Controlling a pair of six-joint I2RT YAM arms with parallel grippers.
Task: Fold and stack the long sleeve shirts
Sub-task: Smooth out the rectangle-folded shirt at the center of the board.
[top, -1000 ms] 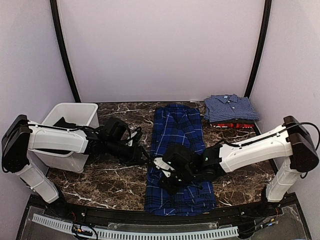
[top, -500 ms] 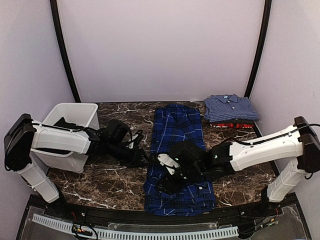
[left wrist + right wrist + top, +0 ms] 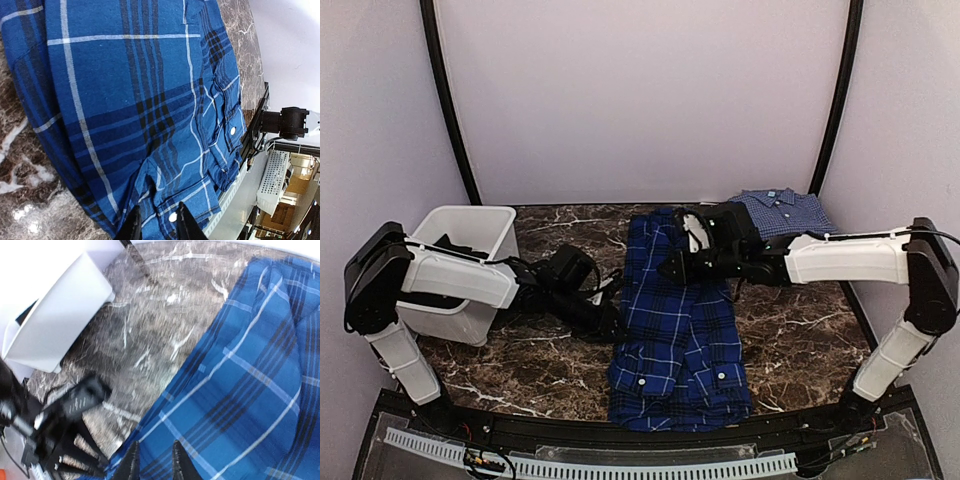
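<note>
Tabletop: the table [image 3: 790, 340] is a glossy dark brown slab with a marble look and white veins.
Cloth: the plaid shirt [image 3: 675, 330] is soft woven fabric in deep blue, crossed by black bands and thin white lines.
Shape: it is drawn into a long strip. The far end is narrow and the near end is wider, with layers overlapping and edges rumpled.
Place: it lies in the middle of the table, running lengthwise from the far side to the near edge.
Fastenings: small pale round buttons [image 3: 232, 131] sit on its stitched flaps.
Stack: the fine-check shirt [image 3: 790, 212] is lighter blue and folded flat with its collar up. It lies at the far right and is partly hidden by the right arm.
Left side: the left gripper [image 3: 156, 226] is at the plaid shirt's left edge. Its black fingertips [image 3: 131, 229] stand narrowly apart with a buttoned fold between them. I cannot tell whether they pinch it.
Right side: the right gripper [image 3: 154, 462] is over the far part of the plaid shirt, in a blurred view. Its fingertips [image 3: 131, 467] show a slim gap, and I cannot tell whether it is grasping or released.
Container: the bin [image 3: 450, 322] is white smooth plastic, rectangular with rounded corners. It stands at the left, and its dark contents cannot be made out.
Writing: a small tag at the fine-check collar is too small to read.
</note>
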